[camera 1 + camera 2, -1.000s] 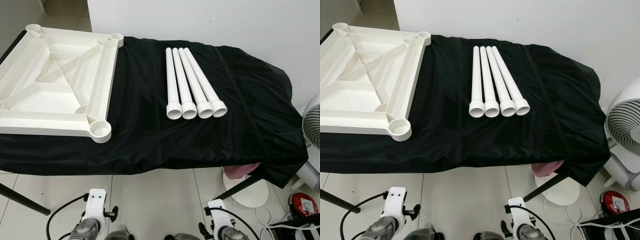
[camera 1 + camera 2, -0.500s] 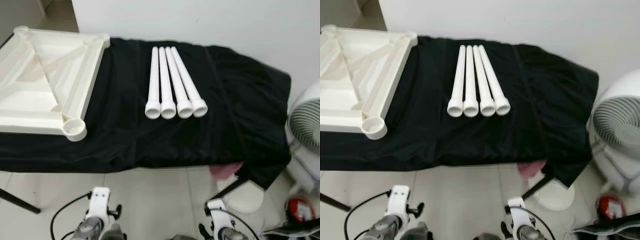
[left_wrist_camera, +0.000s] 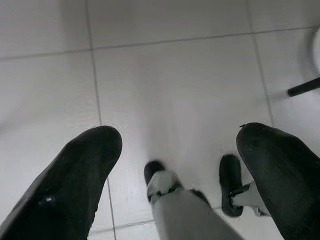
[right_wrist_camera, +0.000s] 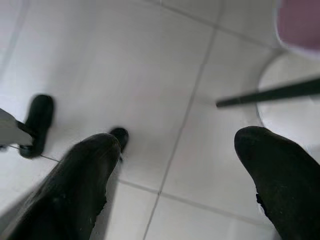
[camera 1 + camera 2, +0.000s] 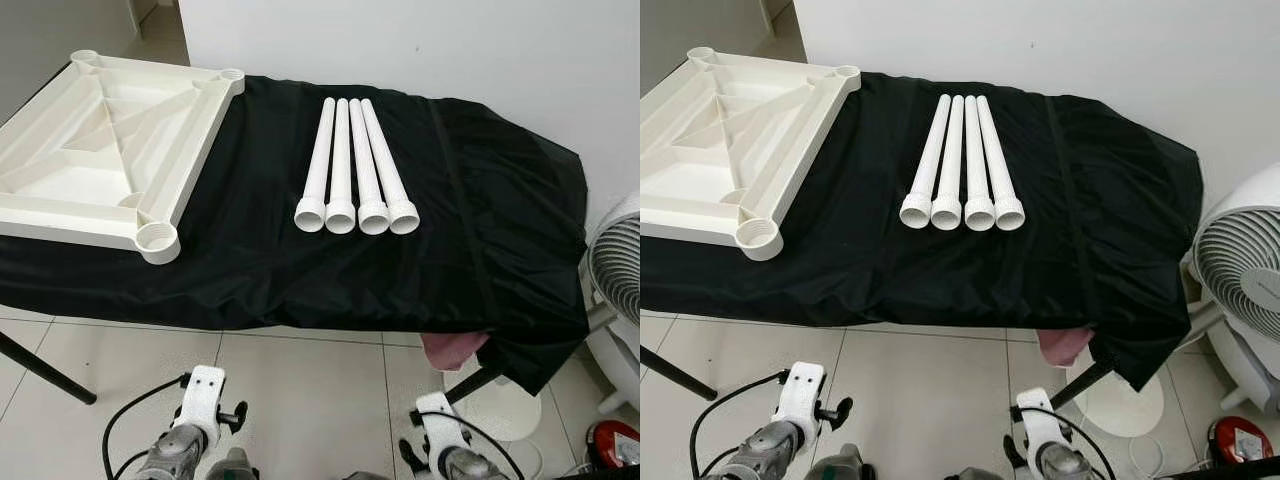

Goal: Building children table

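Observation:
A white plastic tabletop (image 5: 110, 150) lies upside down on the left part of a black-draped table (image 5: 500, 230), its ribs and round corner sockets facing up. Several white tube legs (image 5: 355, 170) lie side by side in the middle of the cloth, their threaded ends towards me. Both arms hang low in front of the table. My left gripper (image 3: 177, 145) is open over the tiled floor with nothing between its fingers. My right gripper (image 4: 177, 155) is open too, above the floor tiles.
A white fan (image 5: 1245, 280) stands on the floor to the right of the table, beside a round white base (image 5: 1125, 395) and a red object (image 5: 1240, 440). A pink cloth (image 5: 450, 348) hangs under the table's right corner. A black table leg (image 5: 45, 368) slants at the left.
The camera has swung back to the left, so more of the tabletop is in view. The parts on the table have not moved and both arms still hang low.

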Tool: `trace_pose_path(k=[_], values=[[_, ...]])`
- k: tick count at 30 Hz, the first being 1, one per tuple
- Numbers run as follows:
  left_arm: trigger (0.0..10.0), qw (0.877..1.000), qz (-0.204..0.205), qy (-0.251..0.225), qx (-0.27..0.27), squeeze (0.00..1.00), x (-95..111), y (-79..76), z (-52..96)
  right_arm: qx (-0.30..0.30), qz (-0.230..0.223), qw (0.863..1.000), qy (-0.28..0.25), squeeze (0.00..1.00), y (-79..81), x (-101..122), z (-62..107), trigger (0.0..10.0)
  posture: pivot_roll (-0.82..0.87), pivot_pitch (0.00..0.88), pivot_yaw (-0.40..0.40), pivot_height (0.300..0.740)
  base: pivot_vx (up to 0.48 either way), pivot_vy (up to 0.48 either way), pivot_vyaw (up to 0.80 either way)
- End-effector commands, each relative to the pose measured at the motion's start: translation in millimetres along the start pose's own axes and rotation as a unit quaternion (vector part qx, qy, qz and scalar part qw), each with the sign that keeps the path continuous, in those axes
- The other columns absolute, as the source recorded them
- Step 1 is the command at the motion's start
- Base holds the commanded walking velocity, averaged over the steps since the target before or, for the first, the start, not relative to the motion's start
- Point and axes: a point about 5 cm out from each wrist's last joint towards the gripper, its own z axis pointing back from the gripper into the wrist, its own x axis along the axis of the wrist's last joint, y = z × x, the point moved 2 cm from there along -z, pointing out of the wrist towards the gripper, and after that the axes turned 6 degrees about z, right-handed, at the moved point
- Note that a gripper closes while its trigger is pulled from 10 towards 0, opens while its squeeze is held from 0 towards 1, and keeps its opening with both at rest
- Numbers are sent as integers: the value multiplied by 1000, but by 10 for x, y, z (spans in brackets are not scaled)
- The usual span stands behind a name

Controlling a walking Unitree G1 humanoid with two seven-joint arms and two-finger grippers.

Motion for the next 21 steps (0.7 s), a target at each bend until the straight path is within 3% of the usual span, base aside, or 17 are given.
trace_pose_path(k=[1, 3, 4, 5, 7, 8, 9, 11, 14, 16, 17, 18, 21], values=[[10000, 998, -19, -18, -55, 910, 86, -52, -2, 12, 6, 1000, -25, 333, -17, 93, -10, 10000, 123, 0, -58, 740, 0, 0, 0], [10000, 998, -19, -18, -55, 910, 86, -52, -2, 12, 6, 1000, -25, 333, -17, 93, -10, 10000, 123, 0, -58, 740, 0, 0, 0], [10000, 996, -27, -29, -82, 1000, 117, -81, 8, 25, 1, 999, -41, 1000, -13, 155, -16, 10000, 123, 0, -58, 740, 0, 0, 0], [10000, 996, -27, -29, -82, 1000, 117, -81, 8, 25, 1, 999, -41, 1000, -13, 155, -16, 10000, 123, 0, -58, 740, 0, 0, 0], [10000, 986, -59, -52, -148, 1000, 151, -136, 66, 48, 27, 995, -81, 1000, -21, 303, -18, 10000, 123, 7, -61, 740, 0, 0, 0], [10000, 978, -74, -65, -181, 1000, 163, -158, 109, 69, 37, 992, -99, 745, -15, 360, -9, 10000, 123, 12, -64, 740, 0, 0, 0], [10000, 969, -86, -77, -216, 0, 174, -180, 157, 82, 60, 988, -116, 0, -19, 408, 5, 10000, 123, 12, -64, 740, 0, 0, 0], [10000, 963, -92, -84, -238, 0, 181, -194, 189, 91, 74, 985, -125, 0, -21, 433, 15, 10000, 123, 14, -65, 740, 0, 0, 0], [10000, 934, -144, -109, -308, 0, 217, -226, 332, 156, 147, 961, -173, 0, -10, 503, 117, 10000, 124, 22, -67, 740, 0, 0, 0], [10000, 928, -155, -114, -318, 0, 224, -234, 358, 172, 161, 955, -181, 0, -9, 507, 146, 10000, 124, 22, -67, 740, 0, 0, 0], [10000, 919, -163, -123, -337, 0, 242, -245, 412, 196, 174, 944, -201, 0, -36, 542, 207, 10000, 125, 23, -70, 740, 0, 0, 0], [10000, 919, -163, -123, -337, 0, 242, -245, 412, 196, 174, 944, -201, 0, -36, 542, 207, 10000, 125, 23, -70, 740, 0, 0, 0], [10000, 882, -224, -171, -378, 0, 357, -293, 622, 264, 204, 911, -242, 0, -148, 666, 408, 10000, 128, 25, -72, 740, 0, 0, 0]])
